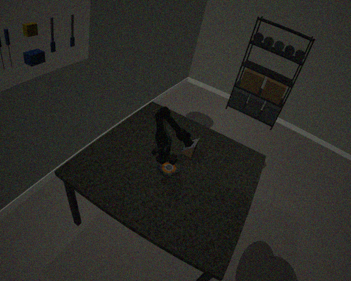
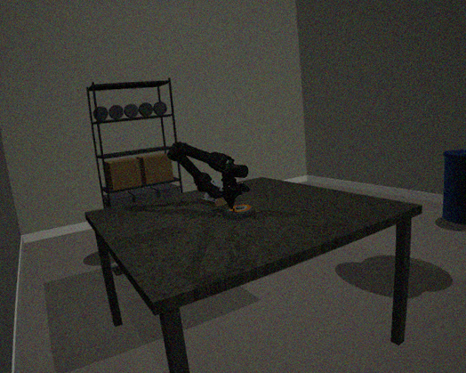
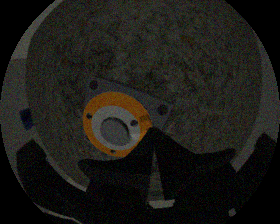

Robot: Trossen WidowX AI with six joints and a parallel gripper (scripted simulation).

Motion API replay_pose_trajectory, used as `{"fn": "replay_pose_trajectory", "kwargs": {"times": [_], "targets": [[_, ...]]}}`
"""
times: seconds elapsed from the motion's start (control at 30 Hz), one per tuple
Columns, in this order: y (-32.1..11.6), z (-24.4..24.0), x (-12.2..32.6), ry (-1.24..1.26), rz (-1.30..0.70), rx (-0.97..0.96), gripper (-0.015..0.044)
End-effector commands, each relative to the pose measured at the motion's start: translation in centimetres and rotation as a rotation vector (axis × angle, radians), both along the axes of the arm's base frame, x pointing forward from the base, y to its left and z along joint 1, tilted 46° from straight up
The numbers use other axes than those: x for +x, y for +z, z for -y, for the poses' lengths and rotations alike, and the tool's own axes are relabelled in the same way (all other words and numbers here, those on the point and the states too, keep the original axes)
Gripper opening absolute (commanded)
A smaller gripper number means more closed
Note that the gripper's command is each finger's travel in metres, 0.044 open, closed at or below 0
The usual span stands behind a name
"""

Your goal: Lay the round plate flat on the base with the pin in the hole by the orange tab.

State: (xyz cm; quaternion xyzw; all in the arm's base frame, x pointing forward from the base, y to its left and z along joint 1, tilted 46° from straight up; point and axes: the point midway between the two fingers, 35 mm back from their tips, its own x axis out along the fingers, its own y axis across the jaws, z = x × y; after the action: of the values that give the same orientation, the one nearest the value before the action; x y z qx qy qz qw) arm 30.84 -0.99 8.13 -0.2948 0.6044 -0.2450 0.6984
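Hovering shut tool (image 3: 150,136), round plate (image 3: 94,122).

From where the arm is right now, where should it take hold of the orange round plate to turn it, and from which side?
Probably not by pinching it. The plate lies low on the grey base with the post through its middle, leaving little edge to clamp. The small tab sticking out of its rim looks like the best purchase: come from above with the shut gripper, already beside it, and push the tab sideways around the post.
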Motion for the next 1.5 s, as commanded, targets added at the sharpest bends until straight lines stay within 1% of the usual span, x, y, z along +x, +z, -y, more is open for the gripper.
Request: {"fn": "replay_pose_trajectory", "kwargs": {"times": [0.0, 0.67, 1.47], "targets": [[-0.2, -0.1, 0.7, 0.001, -0.004, -0.005, 0.0], [-0.9, -1.3, 2.8, 0.001, -0.003, -0.004, 0.0], [-2.1, -2.9, 4.0, 0.001, -0.002, -0.003, 0.0]]}}
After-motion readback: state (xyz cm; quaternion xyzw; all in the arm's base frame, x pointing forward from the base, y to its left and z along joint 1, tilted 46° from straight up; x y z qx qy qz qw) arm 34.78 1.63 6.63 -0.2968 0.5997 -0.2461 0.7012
